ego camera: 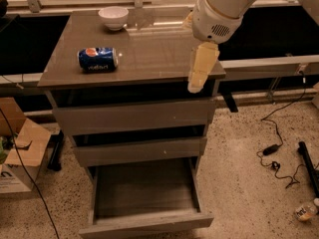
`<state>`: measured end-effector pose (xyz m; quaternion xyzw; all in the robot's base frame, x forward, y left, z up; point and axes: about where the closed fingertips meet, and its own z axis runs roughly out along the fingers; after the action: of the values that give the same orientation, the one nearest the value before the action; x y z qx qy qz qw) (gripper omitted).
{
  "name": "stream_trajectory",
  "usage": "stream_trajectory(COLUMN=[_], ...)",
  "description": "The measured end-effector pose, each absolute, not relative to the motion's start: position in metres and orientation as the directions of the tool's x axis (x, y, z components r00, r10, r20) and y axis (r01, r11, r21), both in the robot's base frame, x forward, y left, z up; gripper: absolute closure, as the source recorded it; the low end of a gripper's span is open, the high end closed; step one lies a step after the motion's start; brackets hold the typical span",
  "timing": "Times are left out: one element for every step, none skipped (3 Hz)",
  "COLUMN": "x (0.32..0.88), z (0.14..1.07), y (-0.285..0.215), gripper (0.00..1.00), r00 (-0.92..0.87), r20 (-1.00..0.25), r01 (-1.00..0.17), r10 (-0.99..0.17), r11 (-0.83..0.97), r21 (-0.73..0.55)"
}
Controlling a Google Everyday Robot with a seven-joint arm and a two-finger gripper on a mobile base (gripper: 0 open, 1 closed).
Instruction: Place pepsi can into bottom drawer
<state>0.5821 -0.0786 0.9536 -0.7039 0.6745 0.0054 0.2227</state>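
The pepsi can point(97, 59) lies on its side on the left part of the grey-brown cabinet's top point(149, 54). The bottom drawer point(145, 225) is pulled out and its deep box holds nothing. The two shallower drawers above are shut. My gripper point(196, 81) hangs from the white arm point(219, 14) over the top's right front corner, pointing down. It is well to the right of the can and holds nothing that I can see.
A white bowl point(113, 17) stands at the back of the cabinet top. A cardboard box point(20, 153) sits on the floor at the left. Cables point(273, 153), a black bar point(309, 164) and a small bottle point(306, 210) lie on the floor at the right.
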Motion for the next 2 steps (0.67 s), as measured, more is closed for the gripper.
stream_trajectory(x=[0.589, 0.624], z=[0.948, 0.932], y=[-0.071, -0.034], gripper=[0.00, 0.00], r00=[0.109, 0.190], r20=[-0.328, -0.350], r01=[-0.956, -0.950], r10=[-0.938, -0.917], r11=[-0.009, -0.081], r21=[-0.293, -0.303])
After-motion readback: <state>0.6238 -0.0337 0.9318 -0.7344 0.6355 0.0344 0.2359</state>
